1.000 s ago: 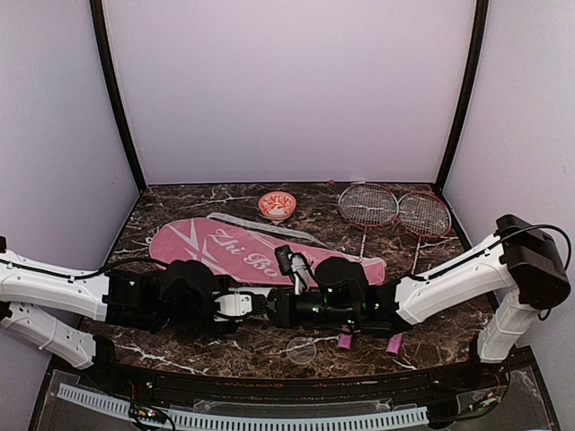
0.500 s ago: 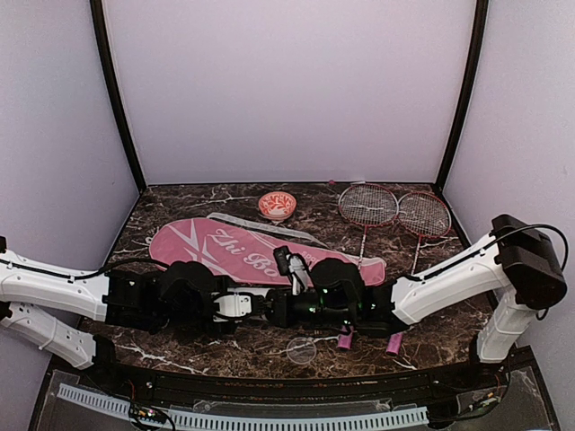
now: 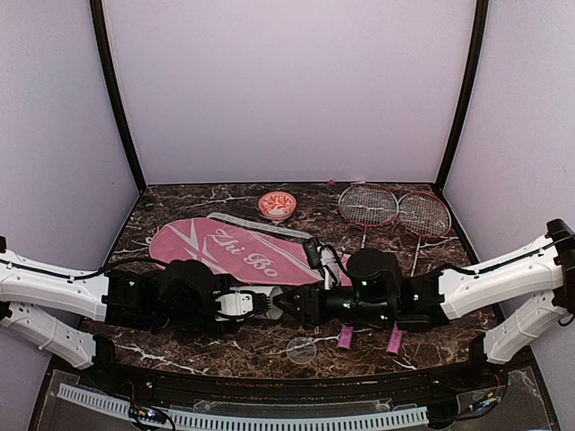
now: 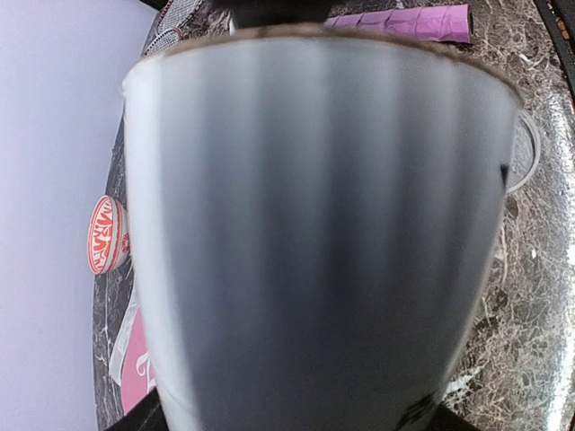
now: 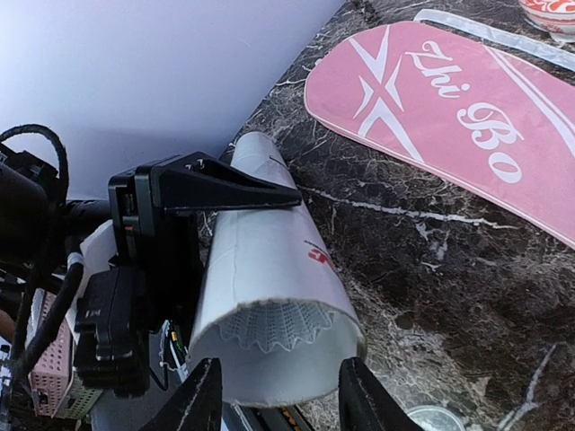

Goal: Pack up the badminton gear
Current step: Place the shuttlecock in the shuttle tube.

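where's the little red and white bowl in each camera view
top external: bowl at back centre, just beyond the pink cover.
left wrist: bowl at the left edge, about mid-height.
right wrist: bowl in the top right corner, cut off by the frame.
shared landmark: the pink cover, near the bowl in all three views.

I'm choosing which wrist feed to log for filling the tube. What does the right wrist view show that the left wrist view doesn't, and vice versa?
Right wrist only: the open mouth of the white tube with a feather shuttlecock inside, the left gripper clamped on the tube, the right gripper open, and the "Zhi Bo" lettering on the pink cover. Left wrist only: a pink racket handle and, far off, racket heads. Both: the tube, the cover, the patterned bowl and the marble table.
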{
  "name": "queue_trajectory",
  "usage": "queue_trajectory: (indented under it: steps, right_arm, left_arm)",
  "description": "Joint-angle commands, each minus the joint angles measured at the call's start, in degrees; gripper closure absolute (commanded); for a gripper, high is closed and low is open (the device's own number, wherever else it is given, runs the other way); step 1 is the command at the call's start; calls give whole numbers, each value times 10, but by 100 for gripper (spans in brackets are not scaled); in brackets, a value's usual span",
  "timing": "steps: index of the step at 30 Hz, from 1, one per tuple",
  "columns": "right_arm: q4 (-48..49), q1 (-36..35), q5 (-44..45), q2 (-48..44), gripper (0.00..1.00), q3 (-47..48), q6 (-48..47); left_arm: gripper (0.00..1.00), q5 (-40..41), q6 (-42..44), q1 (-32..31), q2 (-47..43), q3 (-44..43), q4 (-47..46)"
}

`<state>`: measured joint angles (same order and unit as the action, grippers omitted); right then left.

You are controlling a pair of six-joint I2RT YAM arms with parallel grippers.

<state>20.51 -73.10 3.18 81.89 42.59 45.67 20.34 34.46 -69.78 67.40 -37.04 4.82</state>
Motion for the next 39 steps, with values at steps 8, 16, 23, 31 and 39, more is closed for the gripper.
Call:
queue_trajectory:
  steps: [8, 16, 23, 31, 39]
  right_arm:
    - [-174, -4, 75, -112, 53, -32, 5]
    - [-343, -24, 136, -69, 58, 6, 31]
    - [-364, -55, 131, 19, 60, 48, 57]
    - [-383, -58, 128, 89, 61, 84, 72]
    - [-392, -57, 127, 138, 70, 109, 71]
  left_arm:
    - [31, 12, -1, -4, -3, -10, -15]
    - [31, 10, -2, -4, 1, -15, -11]
    - [31, 8, -1, -4, -9, -13, -12]
    - [31, 3, -2, -4, -15, -13, -9]
    - [31, -3, -3, -4, -22, -13, -7]
